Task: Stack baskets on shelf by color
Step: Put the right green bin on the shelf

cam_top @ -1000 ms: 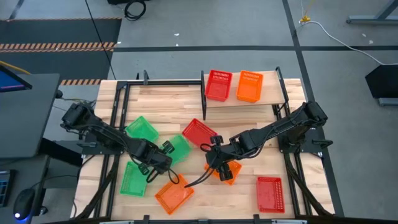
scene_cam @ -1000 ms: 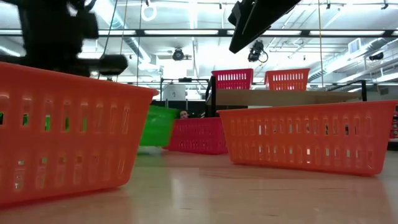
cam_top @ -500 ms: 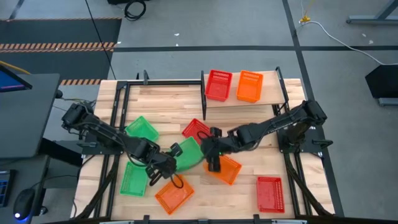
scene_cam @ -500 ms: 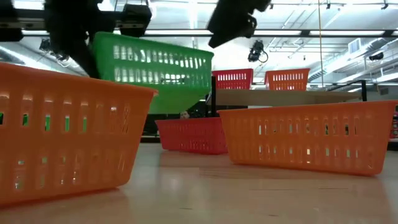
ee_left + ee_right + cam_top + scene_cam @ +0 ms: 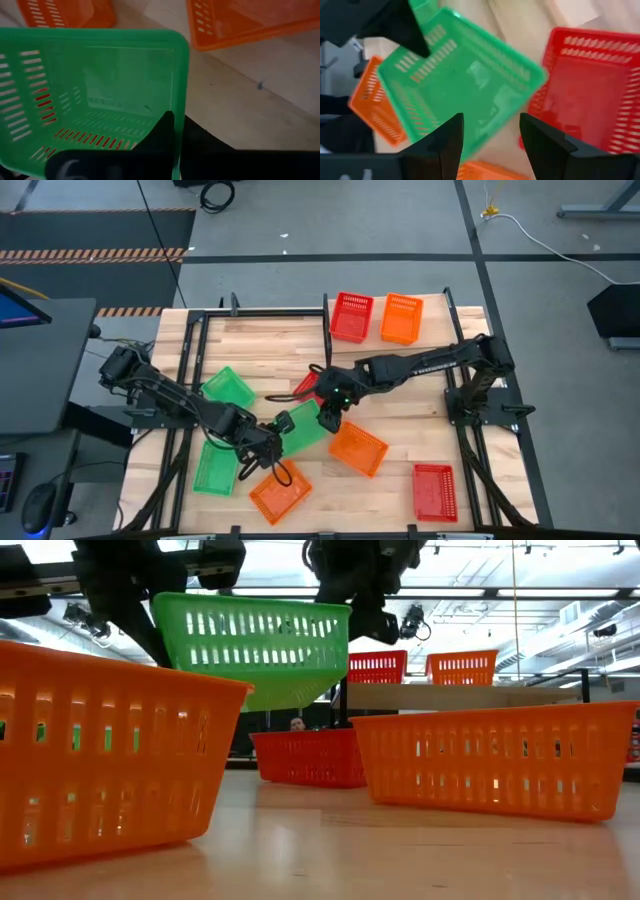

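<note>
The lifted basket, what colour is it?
Green basket, clearest in the low view.

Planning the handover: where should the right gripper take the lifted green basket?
Probably the free short wall of the green basket, coming from above on the side toward the right arm. The left gripper already pinches the opposite wall, holding the basket tilted off the table. The right gripper, fingers open, hovers over that free rim; the thin upright mesh wall suits a pinch.

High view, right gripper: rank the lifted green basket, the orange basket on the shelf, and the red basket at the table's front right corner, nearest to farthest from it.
From the right gripper, mid-table:
1. Lifted green basket, right under it, held at its far end by the left gripper.
2. Orange basket on the shelf, at the back right.
3. Red basket at the front right corner, slightly farther.
</note>
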### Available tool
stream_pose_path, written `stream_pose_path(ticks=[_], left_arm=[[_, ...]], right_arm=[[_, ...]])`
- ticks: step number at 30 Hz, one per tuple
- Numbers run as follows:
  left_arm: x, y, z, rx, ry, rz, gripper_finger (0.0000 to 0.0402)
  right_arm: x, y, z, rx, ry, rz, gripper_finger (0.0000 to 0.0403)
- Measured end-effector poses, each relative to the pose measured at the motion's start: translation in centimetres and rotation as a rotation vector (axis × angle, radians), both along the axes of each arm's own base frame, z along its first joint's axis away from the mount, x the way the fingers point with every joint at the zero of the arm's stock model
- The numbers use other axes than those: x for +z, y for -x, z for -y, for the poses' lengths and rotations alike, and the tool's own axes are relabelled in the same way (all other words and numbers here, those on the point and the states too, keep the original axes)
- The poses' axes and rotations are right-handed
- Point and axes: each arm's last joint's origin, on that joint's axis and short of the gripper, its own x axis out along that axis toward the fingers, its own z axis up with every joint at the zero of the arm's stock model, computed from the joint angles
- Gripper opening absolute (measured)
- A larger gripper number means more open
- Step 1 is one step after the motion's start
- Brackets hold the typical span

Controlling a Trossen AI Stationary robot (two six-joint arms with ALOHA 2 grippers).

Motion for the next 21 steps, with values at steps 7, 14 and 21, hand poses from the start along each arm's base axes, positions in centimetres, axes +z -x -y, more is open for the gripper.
stream_pose_path(ticks=[7, 14, 21], left_arm=[[0.1, -0.3, -0.2, -0.013, -0.009, 0.019, 0.0006], [0.2, -0.6, -0.1, -0.002, 0.0, 0.057, 0.0032], [0.6, -1.0, 0.1, 0.018, 0.015, 0.116, 0.0068]], right_arm=[[-2.0, -0.7, 0.1, 0.02, -0.03, -0.063, 0.0192], [-3.2, -0.8, 0.3, 0.067, 0.023, -0.118, 0.0141], [-3.1, -0.5, 1.4, 0.124, 0.116, -0.134, 0.0015]])
